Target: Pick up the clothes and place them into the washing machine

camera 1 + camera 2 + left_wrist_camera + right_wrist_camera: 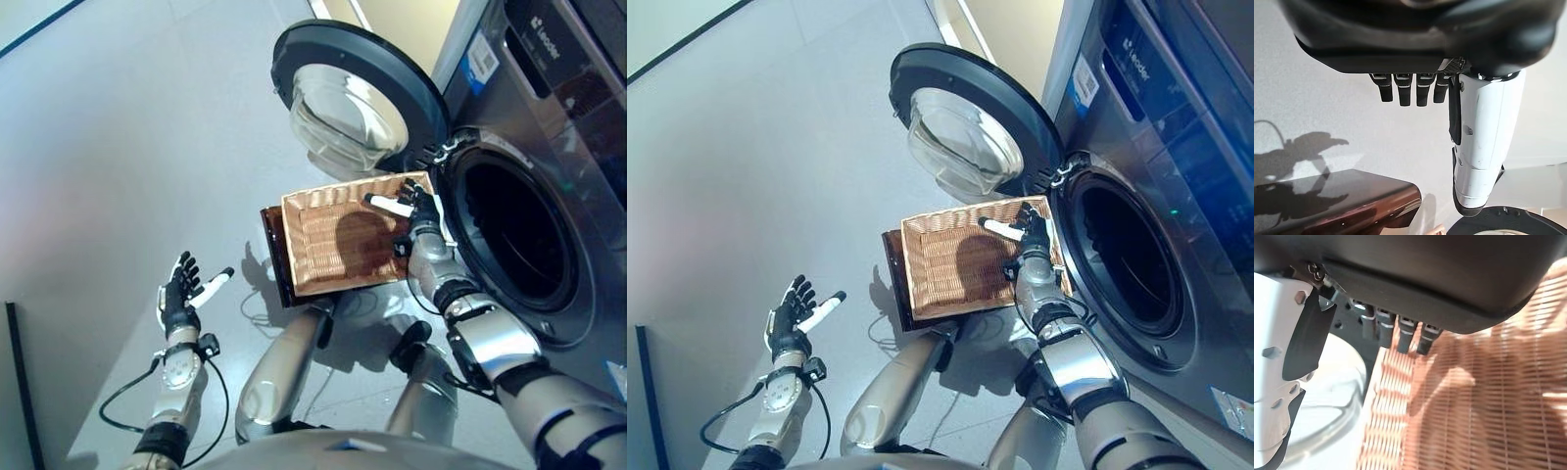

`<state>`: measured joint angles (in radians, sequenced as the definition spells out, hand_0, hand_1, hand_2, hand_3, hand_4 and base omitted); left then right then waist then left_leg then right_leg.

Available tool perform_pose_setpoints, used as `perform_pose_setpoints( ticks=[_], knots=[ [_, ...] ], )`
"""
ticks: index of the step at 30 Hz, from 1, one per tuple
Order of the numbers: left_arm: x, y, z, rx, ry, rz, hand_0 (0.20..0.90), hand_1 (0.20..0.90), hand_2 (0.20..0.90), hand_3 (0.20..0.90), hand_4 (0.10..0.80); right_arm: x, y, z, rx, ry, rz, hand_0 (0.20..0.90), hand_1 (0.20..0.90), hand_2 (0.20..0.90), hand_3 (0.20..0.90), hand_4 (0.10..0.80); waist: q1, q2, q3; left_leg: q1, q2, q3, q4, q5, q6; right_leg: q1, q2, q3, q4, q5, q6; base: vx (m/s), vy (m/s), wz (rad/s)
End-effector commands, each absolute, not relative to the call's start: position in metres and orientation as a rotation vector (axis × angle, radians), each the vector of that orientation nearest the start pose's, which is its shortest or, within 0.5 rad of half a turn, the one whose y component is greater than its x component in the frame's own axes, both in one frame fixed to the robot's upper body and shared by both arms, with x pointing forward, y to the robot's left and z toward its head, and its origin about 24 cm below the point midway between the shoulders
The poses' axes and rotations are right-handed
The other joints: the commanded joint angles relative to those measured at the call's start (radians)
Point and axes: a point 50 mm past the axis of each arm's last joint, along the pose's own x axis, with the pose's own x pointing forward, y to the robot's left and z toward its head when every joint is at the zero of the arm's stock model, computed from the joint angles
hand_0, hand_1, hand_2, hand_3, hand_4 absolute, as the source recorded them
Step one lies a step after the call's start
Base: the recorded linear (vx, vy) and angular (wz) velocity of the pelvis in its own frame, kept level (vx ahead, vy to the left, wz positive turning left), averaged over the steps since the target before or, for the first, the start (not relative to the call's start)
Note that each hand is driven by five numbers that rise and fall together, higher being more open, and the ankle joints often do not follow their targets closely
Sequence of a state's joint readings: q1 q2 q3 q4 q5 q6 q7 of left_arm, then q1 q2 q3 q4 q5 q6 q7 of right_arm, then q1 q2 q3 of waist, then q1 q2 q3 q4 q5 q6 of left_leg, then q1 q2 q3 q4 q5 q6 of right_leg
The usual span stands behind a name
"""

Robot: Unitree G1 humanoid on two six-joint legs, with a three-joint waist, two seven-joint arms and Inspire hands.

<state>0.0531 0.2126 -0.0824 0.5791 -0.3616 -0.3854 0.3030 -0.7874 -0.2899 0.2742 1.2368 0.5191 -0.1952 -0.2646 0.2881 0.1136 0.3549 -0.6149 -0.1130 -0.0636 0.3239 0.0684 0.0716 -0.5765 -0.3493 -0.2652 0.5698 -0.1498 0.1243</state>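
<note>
Since no clothes are seen in the wicker basket (338, 245), a spread right hand (419, 208) would grasp nothing; left hand (181, 294) spread, idle lower left.

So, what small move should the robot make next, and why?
Probably draw the right hand back from the wicker basket and stop. The basket shows only bare weave with no clothes in it, and the right hand hangs open over its corner next to the washing machine opening, holding nothing. The left hand is open over the floor, and the door stands open.
</note>
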Motion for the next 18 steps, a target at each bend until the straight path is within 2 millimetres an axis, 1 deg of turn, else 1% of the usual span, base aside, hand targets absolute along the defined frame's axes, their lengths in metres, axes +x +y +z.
perform_pose_setpoints(
  ticks=[1, 3, 4, 5, 6, 7, 8, 9, 12, 13, 14, 15, 16, 17, 18],
  knots=[
    [0.207, 0.245, -0.039, -0.029, 0.149, 0.488, 0.9, 0.9, 0.9, 0.9, 0.8, 0.368, -0.204, 0.043, 0.001, 0.174, -0.312, 0.9, 0.9, 0.9, 0.9, 0.8, 0.028, 0.008, -0.03, 0.032, -0.012, 0.021, -0.042, -0.041, -0.075, 0.112, 0.03, -0.042, -0.025, -0.019, -0.024, 0.082, -0.027, 0.03],
    [0.206, 0.242, -0.044, -0.03, 0.174, 0.479, 0.9, 0.9, 0.9, 0.9, 0.8, 0.352, -0.198, 0.016, 0.037, 0.248, -0.309, 0.9, 0.9, 0.9, 0.9, 0.8, 0.028, 0.0, -0.048, 0.071, -0.011, 0.014, -0.075, -0.035, -0.077, 0.155, 0.033, -0.05, -0.056, -0.015, -0.022, 0.111, -0.03, 0.03],
    [0.204, 0.239, -0.048, -0.033, 0.196, 0.464, 0.9, 0.9, 0.9, 0.9, 0.8, 0.335, -0.193, -0.009, 0.044, 0.318, -0.292, 0.9, 0.9, 0.9, 0.9, 0.8, 0.022, -0.011, -0.066, 0.109, -0.006, 0.009, -0.104, -0.03, -0.079, 0.19, 0.036, -0.054, -0.081, -0.008, -0.019, 0.112, -0.024, 0.0],
    [0.204, 0.239, -0.049, -0.032, 0.198, 0.464, 0.9, 0.9, 0.9, 0.9, 0.8, 0.334, -0.193, -0.01, 0.044, 0.321, -0.292, 0.9, 0.9, 0.9, 0.9, 0.8, 0.022, -0.01, -0.067, 0.113, -0.006, 0.007, -0.107, -0.028, -0.079, 0.194, 0.036, -0.056, -0.084, -0.007, -0.019, 0.134, -0.032, -0.01],
    [0.198, 0.237, -0.058, -0.004, 0.249, 0.442, 0.9, 0.9, 0.9, 0.9, 0.8, 0.313, -0.193, -0.034, 0.067, 0.386, -0.309, 0.9, 0.9, 0.9, 0.9, 0.8, 0.009, -0.024, -0.086, 0.157, 0.0, 0.007, -0.141, -0.019, -0.083, 0.241, 0.045, -0.064, -0.126, 0.004, -0.016, 0.062, -0.019, 0.0],
    [0.198, 0.237, -0.058, -0.003, 0.25, 0.442, 0.9, 0.9, 0.9, 0.9, 0.8, 0.313, -0.193, -0.034, 0.067, 0.388, -0.309, 0.9, 0.9, 0.9, 0.9, 0.8, 0.009, -0.023, -0.086, 0.16, 0.0, 0.006, -0.144, -0.018, -0.083, 0.245, 0.046, -0.066, -0.129, 0.005, -0.016, 0.118, -0.043, 0.0],
    [0.194, 0.234, -0.067, 0.0, 0.298, 0.432, 0.9, 0.9, 0.9, 0.9, 0.8, 0.299, -0.194, -0.048, 0.081, 0.43, -0.328, 0.9, 0.9, 0.9, 0.9, 0.8, -0.006, -0.037, -0.102, 0.186, 0.006, 0.007, -0.165, -0.015, -0.086, 0.276, 0.053, -0.071, -0.156, 0.011, -0.013, 0.0, 0.0, 0.0],
    [0.188, 0.233, -0.078, 0.006, 0.359, 0.418, 0.9, 0.9, 0.9, 0.9, 0.8, 0.285, -0.199, -0.061, 0.085, 0.475, -0.35, 0.9, 0.9, 0.9, 0.9, 0.8, -0.016, -0.033, -0.113, 0.203, 0.02, 0.007, -0.189, 0.023, -0.084, 0.304, 0.07, -0.087, -0.202, 0.052, -0.019, 0.049, -0.017, 0.04],
    [0.171, 0.232, -0.1, 0.019, 0.499, 0.375, 0.9, 0.9, 0.9, 0.9, 0.8, 0.241, -0.209, -0.093, 0.111, 0.587, -0.395, 0.9, 0.9, 0.9, 0.9, 0.8, -0.066, -0.058, -0.149, 0.266, 0.038, 0.001, -0.231, 0.035, -0.092, 0.374, 0.104, -0.081, -0.279, 0.064, -0.018, 0.064, -0.061, -0.05],
    [0.159, 0.233, -0.112, 0.051, 0.584, 0.345, 0.9, 0.9, 0.9, 0.9, 0.8, 0.207, -0.218, -0.111, 0.115, 0.655, -0.441, 0.9, 0.9, 0.9, 0.9, 0.8, -0.107, -0.073, -0.167, 0.306, 0.046, -0.009, -0.25, 0.039, -0.097, 0.412, 0.136, -0.051, -0.315, 0.064, -0.023, 0.067, -0.092, -0.06],
    [0.158, 0.233, -0.112, 0.051, 0.584, 0.345, 0.9, 0.9, 0.9, 0.9, 0.8, 0.207, -0.218, -0.111, 0.114, 0.656, -0.441, 0.9, 0.9, 0.9, 0.9, 0.8, -0.108, -0.073, -0.167, 0.308, 0.047, -0.01, -0.25, 0.04, -0.097, 0.414, 0.136, -0.052, -0.316, 0.064, -0.024, 0.063, -0.087, 0.01],
    [0.15, 0.234, -0.12, 0.066, 0.638, 0.335, 0.9, 0.9, 0.9, 0.9, 0.8, 0.191, -0.221, -0.119, 0.101, 0.694, -0.454, 0.9, 0.9, 0.9, 0.9, 0.8, -0.124, -0.08, -0.178, 0.328, 0.052, -0.01, -0.26, 0.04, -0.099, 0.432, 0.145, -0.044, -0.334, 0.066, -0.025, 0.085, -0.047, 0.18],
    [0.132, 0.235, -0.13, 0.085, 0.719, 0.328, 0.9, 0.9, 0.9, 0.9, 0.8, 0.157, -0.229, -0.133, 0.071, 0.778, -0.475, 0.9, 0.9, 0.9, 0.9, 0.8, -0.14, -0.086, -0.214, 0.37, 0.06, 0.0, -0.281, 0.037, -0.098, 0.472, 0.149, -0.043, -0.372, 0.081, -0.018, 0.08, -0.043, 0.0],
    [0.132, 0.235, -0.13, 0.085, 0.719, 0.327, 0.9, 0.9, 0.9, 0.9, 0.8, 0.157, -0.229, -0.133, 0.071, 0.778, -0.475, 0.9, 0.9, 0.9, 0.9, 0.8, -0.14, -0.084, -0.217, 0.367, 0.061, -0.001, -0.282, 0.04, -0.098, 0.471, 0.152, -0.044, -0.378, 0.087, -0.019, 0.079, -0.051, -0.12],
    [0.113, 0.232, -0.142, 0.13, 0.827, 0.29, 0.9, 0.9, 0.9, 0.9, 0.8, 0.13, -0.236, -0.142, 0.013, 0.859, -0.494, 0.9, 0.9, 0.9, 0.9, 0.8, -0.155, -0.091, -0.249, 0.405, 0.069, 0.01, -0.309, 0.038, -0.096, 0.504, 0.156, -0.042, -0.412, 0.102, -0.007, 0.023, -0.034, -0.26]
  ],
)
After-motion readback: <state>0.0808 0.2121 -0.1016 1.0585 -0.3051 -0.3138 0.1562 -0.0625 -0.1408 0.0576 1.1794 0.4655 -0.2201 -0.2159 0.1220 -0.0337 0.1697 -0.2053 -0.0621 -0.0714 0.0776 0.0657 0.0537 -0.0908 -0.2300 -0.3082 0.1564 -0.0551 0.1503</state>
